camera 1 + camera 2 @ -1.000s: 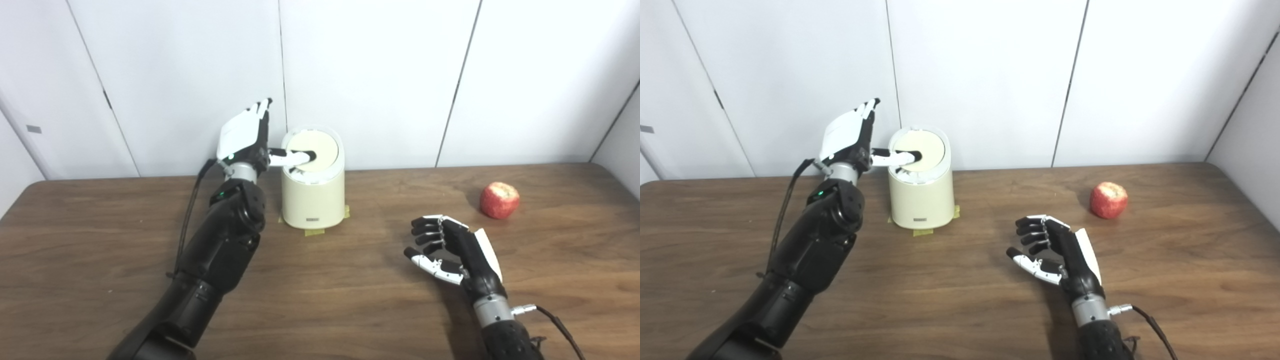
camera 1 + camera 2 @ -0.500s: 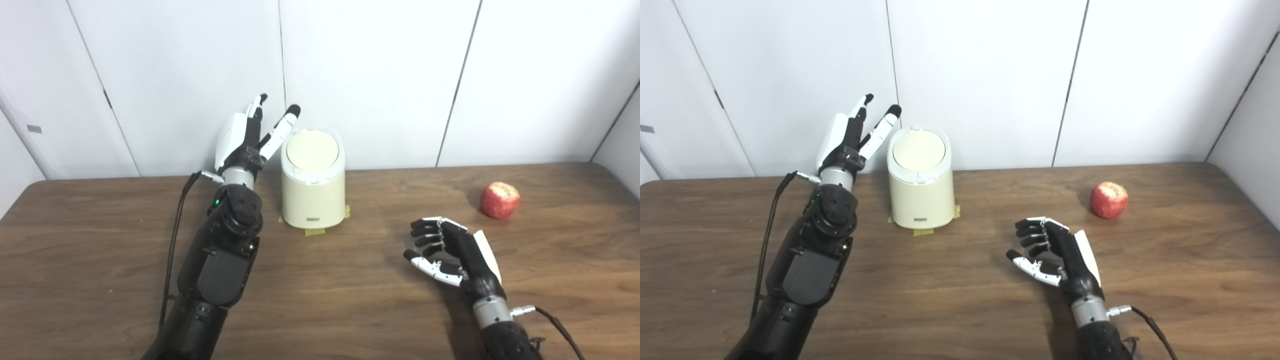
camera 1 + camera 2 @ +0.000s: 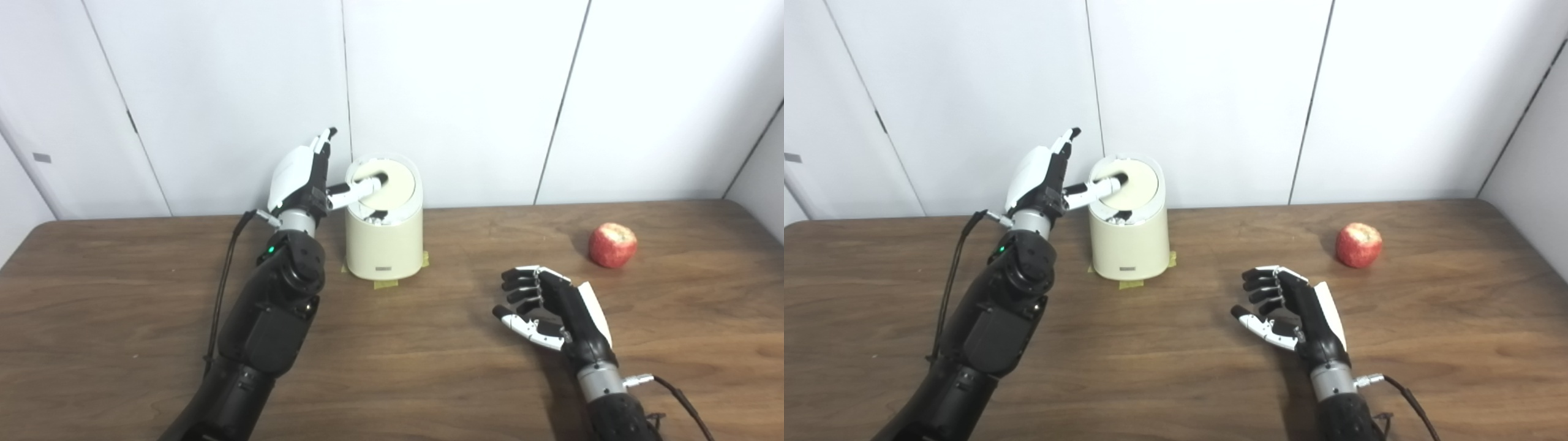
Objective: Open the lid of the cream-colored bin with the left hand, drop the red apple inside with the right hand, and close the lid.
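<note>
Cream bin [image 3: 384,239] lid [image 3: 392,184] tilted; apple [image 3: 612,245] apart.

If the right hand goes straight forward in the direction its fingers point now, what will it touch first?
The right hand is open, its fingers pointing left across the table. Going straight on, the way looks free; it would probably pass in front of the bin, though depth is unclear. The apple lies behind it, off that line.

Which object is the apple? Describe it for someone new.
Start at the dark wooden table and look to its far right part, near the white wall. The red apple sits there alone, beyond the idle right hand; it is the only round red thing, unlike the cream-colored bin.
</note>
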`<state>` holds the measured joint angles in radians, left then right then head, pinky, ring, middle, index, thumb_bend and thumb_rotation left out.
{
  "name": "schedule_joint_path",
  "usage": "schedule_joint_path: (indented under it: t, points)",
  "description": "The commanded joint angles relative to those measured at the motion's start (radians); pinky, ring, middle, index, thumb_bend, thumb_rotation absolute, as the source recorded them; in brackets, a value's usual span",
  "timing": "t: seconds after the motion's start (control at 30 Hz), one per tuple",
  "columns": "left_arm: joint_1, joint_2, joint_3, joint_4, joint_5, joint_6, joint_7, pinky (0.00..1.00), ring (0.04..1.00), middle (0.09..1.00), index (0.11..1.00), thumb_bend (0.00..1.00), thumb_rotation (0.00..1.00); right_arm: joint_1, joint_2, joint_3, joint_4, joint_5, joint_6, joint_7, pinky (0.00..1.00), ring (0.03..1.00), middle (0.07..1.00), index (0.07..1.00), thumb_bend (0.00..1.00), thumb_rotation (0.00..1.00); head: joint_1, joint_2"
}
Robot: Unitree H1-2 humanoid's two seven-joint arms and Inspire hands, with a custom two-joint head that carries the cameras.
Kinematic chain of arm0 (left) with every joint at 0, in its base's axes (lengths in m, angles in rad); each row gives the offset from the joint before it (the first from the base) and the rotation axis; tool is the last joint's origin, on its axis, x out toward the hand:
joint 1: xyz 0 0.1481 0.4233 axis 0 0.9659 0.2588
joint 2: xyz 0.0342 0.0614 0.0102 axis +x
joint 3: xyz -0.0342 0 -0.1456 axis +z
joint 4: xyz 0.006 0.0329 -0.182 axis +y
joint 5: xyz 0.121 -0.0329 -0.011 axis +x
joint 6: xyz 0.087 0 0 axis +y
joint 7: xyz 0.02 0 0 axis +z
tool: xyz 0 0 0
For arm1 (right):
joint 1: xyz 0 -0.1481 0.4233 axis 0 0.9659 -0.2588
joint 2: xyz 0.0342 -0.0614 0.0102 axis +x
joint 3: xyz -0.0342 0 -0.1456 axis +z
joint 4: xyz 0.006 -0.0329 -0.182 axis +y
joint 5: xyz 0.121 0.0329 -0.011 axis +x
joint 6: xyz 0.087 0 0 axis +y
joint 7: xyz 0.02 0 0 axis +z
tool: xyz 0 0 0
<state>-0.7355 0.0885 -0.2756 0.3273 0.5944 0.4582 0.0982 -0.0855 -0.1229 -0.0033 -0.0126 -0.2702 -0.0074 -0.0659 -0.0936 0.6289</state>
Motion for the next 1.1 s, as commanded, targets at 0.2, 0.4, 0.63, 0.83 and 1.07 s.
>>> schedule_joint_path:
  t: [0.2, 0.4, 0.63, 0.83, 1.07]
  points:
    - [-0.11, 0.031, -0.072, 0.06, 0.102, -0.029, 0.023, 1.0, 0.998, 0.992, 0.997, 0.95, 0.24, -0.026, 0.002, 0.004, -0.027, 0.005, -0.04, -0.009, 0.47, 0.571, 0.61, 0.614, 0.32, 0.08, -0.008, 0.004]
    - [-0.122, 0.037, -0.11, 0.104, 0.146, -0.029, 0.042, 1.0, 0.977, 0.966, 0.982, 0.97, 0.2, -0.025, 0.006, 0.008, -0.039, 0.002, -0.02, -0.007, 0.48, 0.575, 0.613, 0.613, 0.32, 0.09, -0.011, 0.009]
    - [-0.133, 0.06, -0.16, 0.126, 0.226, -0.009, 0.055, 1.0, 0.995, 0.97, 0.986, 1.0, 0.13, -0.031, 0.005, 0.01, -0.033, -0.002, -0.023, -0.007, 0.48, 0.573, 0.608, 0.609, 0.32, 0.07, -0.006, 0.006]
    - [-0.116, 0.069, -0.146, 0.101, 0.219, -0.026, 0.059, 1.0, 0.996, 0.966, 0.982, 0.98, 0.17, -0.03, 0.002, 0.011, -0.031, -0.008, -0.026, -0.007, 0.47, 0.574, 0.609, 0.608, 0.32, 0.05, -0.008, 0.005]
    - [-0.071, 0.014, 0.023, -0.049, 0.035, -0.048, 0.03, 1.0, 0.945, 0.941, 0.944, 0.82, 0.99, -0.027, -0.002, 0.009, -0.039, -0.006, -0.014, -0.001, 0.47, 0.578, 0.613, 0.615, 0.32, 0.06, -0.003, 0.007]
